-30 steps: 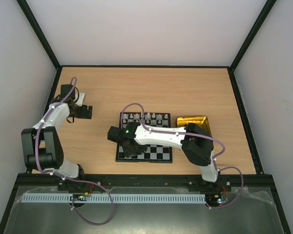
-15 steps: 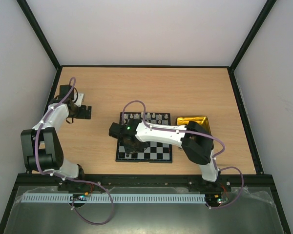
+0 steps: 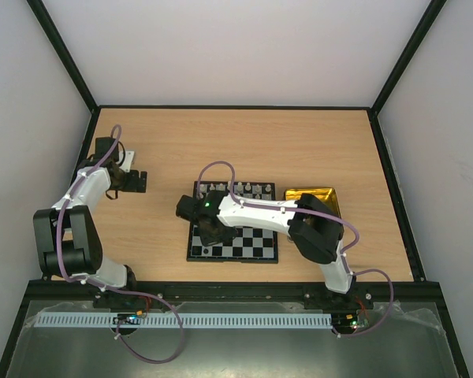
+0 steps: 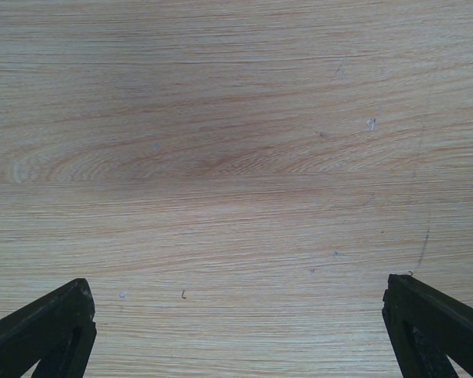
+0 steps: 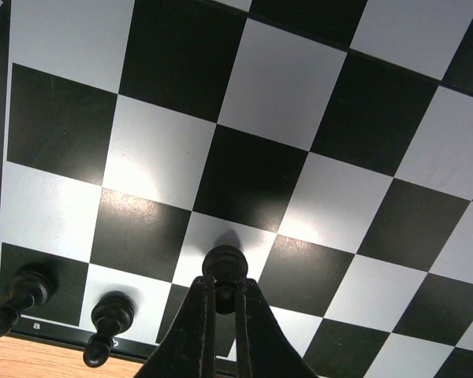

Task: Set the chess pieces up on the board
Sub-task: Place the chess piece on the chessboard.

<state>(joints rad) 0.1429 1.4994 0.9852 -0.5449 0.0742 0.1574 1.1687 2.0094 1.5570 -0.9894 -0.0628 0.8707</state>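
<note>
The board lies mid-table, a row of white chess pieces along its far edge. My right gripper is shut on a black chess piece, hanging over the squares near the board's near left corner; whether the piece touches the board I cannot tell. Two black pieces stand in the edge row to its left. From above, the right gripper sits over the board's left side. My left gripper is open over bare wood, far left.
A shiny gold tray sits just right of the board, partly under the right arm. The wooden table is ringed by a black frame and white walls. The right arm stretches across the board from the lower right.
The right gripper has shifted slightly toward the far side over the board's left part, still holding the black piece. The left arm has not moved.
</note>
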